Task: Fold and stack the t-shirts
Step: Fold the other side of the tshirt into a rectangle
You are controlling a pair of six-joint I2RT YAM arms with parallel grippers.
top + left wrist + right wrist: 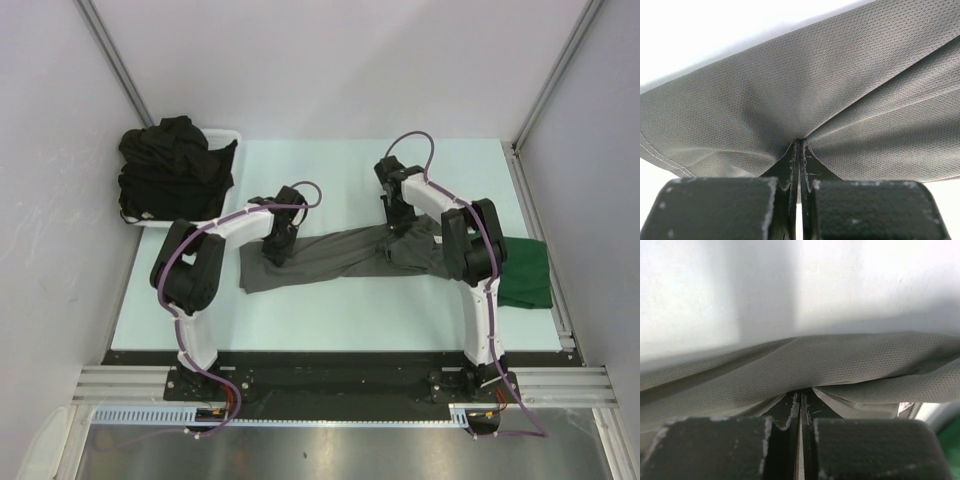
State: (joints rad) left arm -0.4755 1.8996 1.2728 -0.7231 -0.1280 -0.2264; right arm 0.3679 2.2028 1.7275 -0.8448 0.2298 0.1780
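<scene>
A charcoal grey t-shirt lies stretched into a long band across the middle of the table. My left gripper is shut on its left part; in the left wrist view the grey cloth fans out from the pinched fingertips. My right gripper is shut on the shirt's right part, with cloth bunched over the closed fingertips. A dark green t-shirt lies at the table's right edge. Several black t-shirts are heaped at the back left.
The black heap fills a white plastic basket at the table's back left corner. Grey walls with metal rails close in both sides. The pale table shows bare in front of the grey shirt.
</scene>
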